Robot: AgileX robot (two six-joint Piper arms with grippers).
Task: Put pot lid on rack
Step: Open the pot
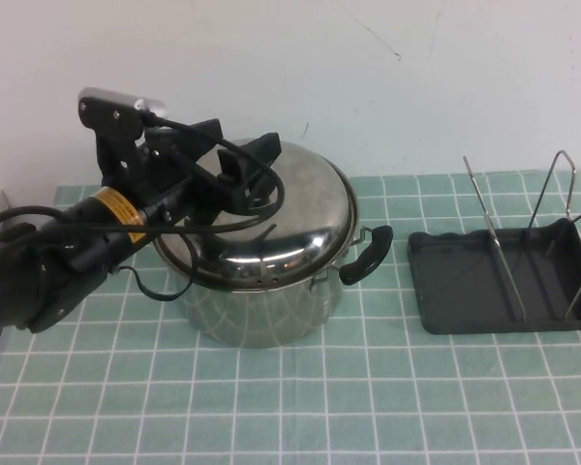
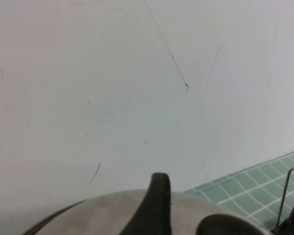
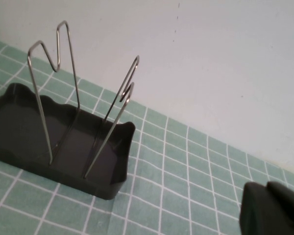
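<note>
The left gripper's (image 1: 240, 167) fingers are open at the black knob of the pot lid (image 1: 271, 218), which is sitting tilted on the steel pot (image 1: 261, 300), its dome facing up.

Grasp step; lifting is still to come, then carrying toward 3 o'clock to the rack (image 1: 504, 276).

The right gripper (image 3: 272, 208) is hovering near the rack, finger state unclear.

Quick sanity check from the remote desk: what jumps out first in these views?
The shiny pot lid sits tilted on the steel pot at centre-left, with the left gripper right at its top, where the knob would be. To the right, apart from the pot, stands the rack, nothing in it. The right gripper shows only as a dark edge in its wrist view, near the rack.
</note>
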